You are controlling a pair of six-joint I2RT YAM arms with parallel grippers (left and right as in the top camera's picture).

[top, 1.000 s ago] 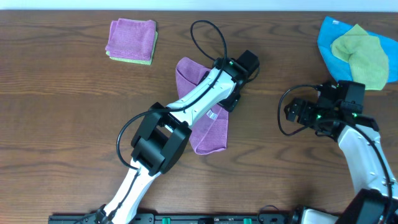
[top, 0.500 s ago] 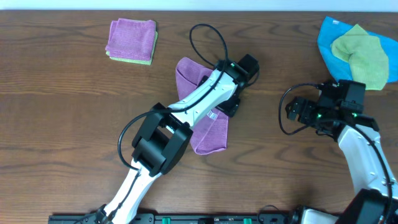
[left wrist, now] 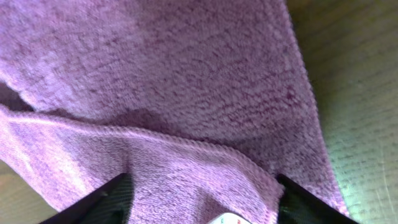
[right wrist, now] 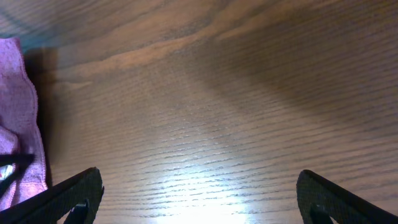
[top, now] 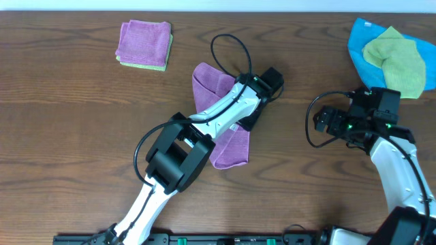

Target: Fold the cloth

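Carefully now: close spread left jaws squarely on the hem of the cloth [left wrist: 186, 81] lying between them, catching both layers before lifting. Leave right jaws wide, parked over bare bench [top: 82, 136] beside it.

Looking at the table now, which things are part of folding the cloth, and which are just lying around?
For the job:
- purple cloth, mid-table
- left end effector, right over it

Just lying about:
- folded purple-and-green stack, back of the table
- blue cloth, back corner
- lime-green cloth, lying on the blue one
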